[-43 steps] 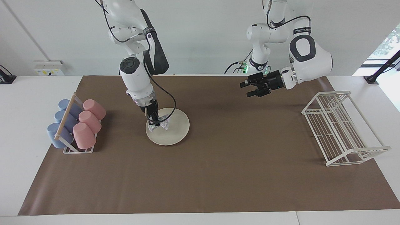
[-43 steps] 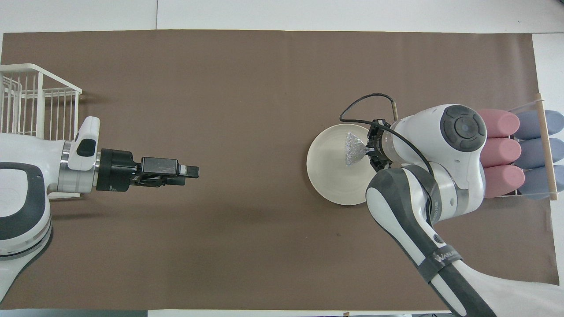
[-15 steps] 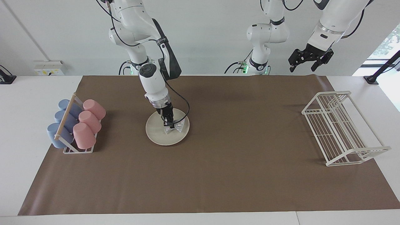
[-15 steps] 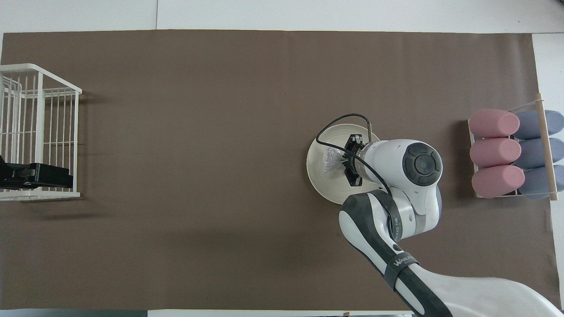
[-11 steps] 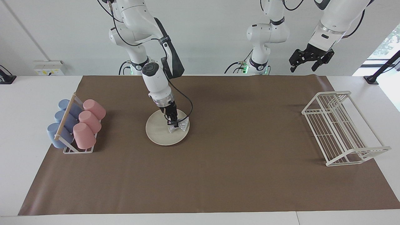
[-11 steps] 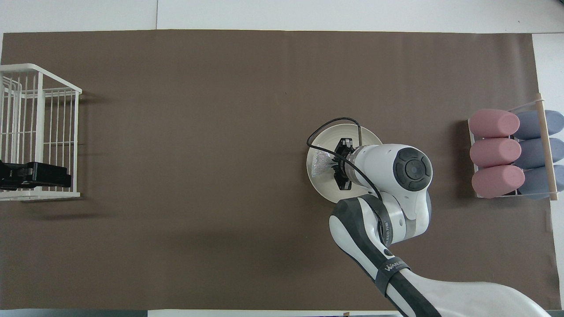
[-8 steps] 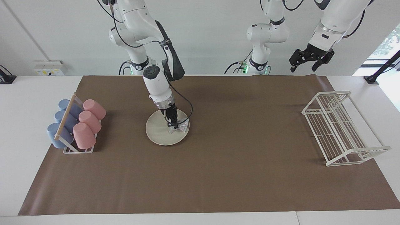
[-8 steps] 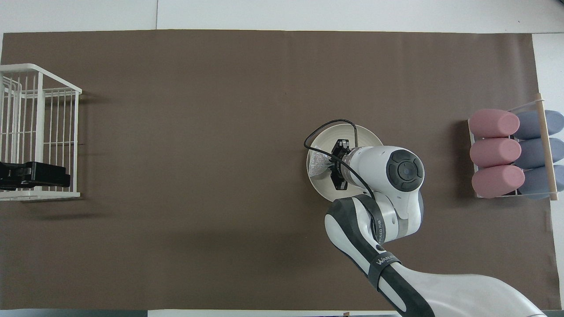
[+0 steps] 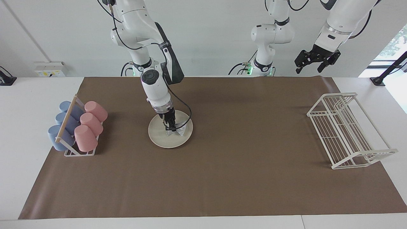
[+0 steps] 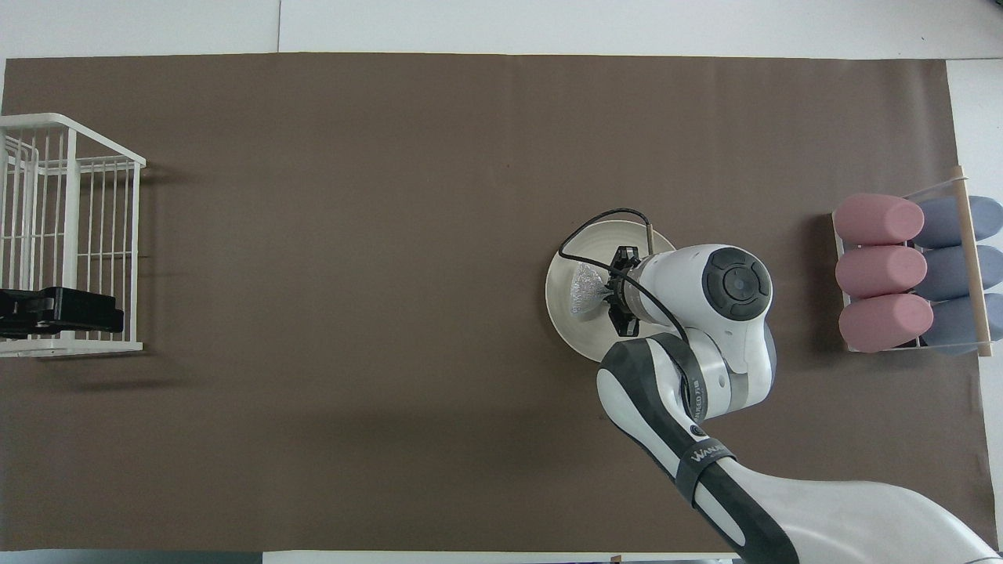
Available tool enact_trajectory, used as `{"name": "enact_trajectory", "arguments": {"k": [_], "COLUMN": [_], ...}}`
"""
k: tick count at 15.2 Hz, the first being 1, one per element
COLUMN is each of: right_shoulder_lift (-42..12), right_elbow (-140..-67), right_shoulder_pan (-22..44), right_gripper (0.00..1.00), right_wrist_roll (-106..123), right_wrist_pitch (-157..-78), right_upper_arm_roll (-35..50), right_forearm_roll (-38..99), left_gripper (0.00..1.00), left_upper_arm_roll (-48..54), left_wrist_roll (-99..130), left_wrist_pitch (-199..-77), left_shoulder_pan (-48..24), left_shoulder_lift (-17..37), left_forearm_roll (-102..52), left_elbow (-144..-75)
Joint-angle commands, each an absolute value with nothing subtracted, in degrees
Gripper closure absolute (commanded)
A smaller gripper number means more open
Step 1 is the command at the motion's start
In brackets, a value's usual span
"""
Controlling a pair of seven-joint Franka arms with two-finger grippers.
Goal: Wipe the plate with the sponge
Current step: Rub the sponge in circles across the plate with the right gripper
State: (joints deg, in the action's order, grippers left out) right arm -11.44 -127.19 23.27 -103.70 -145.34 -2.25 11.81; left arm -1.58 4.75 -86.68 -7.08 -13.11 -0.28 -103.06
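Here the right gripper [image 9: 170,128] is down on the plate [image 9: 159,136], its fingertips closed on the sponge [image 9: 178,130], which is pinched at one end and fans out crinkled onto the plate's surface toward the left arm's end of the counter [image 9: 19,178]. In the overhead view the sponge [image 10: 586,288] lies well inside the plate [image 10: 572,329], on the part of it that faces the left arm's end, and the right gripper [image 10: 605,291] sits just beside it, with the arm's wrist covering the rest of the plate. The plate rests on the brown mat [image 9: 222,178], in the half of the counter toward the right arm's end and about midway between the robots' edge and the far edge.

The left gripper [image 9: 314,63] hangs raised in the air with its fingers spread wide and nothing between them, over the left arm's end of the mat; this arm waits.

A cup rack [image 9: 79,152] with pink cups [image 9: 90,122] and blue cups [image 9: 63,124] lying in it stands at the right arm's end of the mat, near the plate but apart from it. A white wire rack [image 9: 346,133] stands at the left arm's end.
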Motion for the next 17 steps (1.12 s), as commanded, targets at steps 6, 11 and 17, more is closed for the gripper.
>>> {"name": "enact_trajectory", "arguments": {"k": [6, 11, 17], "right_shoulder_lift": [-13.4, -13.4, -13.4], "right_elbow": [-128.5, -128.4, -127.8], "right_shoulder_pan": [17.7, 17.2, 19.0], "right_gripper": [1.0, 1.0, 1.0], "right_wrist_roll": [-102.1, -102.3, -105.6], "right_wrist_pitch": [-142.5, -141.5, -142.6], "right_upper_arm_roll": [-2.5, -2.5, -2.1], "right_forearm_roll": [6.1, 4.8, 4.9], "left_gripper": [0.0, 0.0, 0.0], "left_upper_arm_roll": [-1.5, -1.5, -1.5], "left_wrist_roll": [5.5, 6.8, 6.9], "left_wrist_pitch": [-86.4, -86.4, -86.5], "left_shoulder_pan": [-5.8, -5.8, -5.8], "left_shoulder_lift": [-13.3, -13.4, -13.6], "left_forearm_roll": [0.5, 0.4, 0.2], "left_elbow": [-102.5, -102.4, -102.6]}}
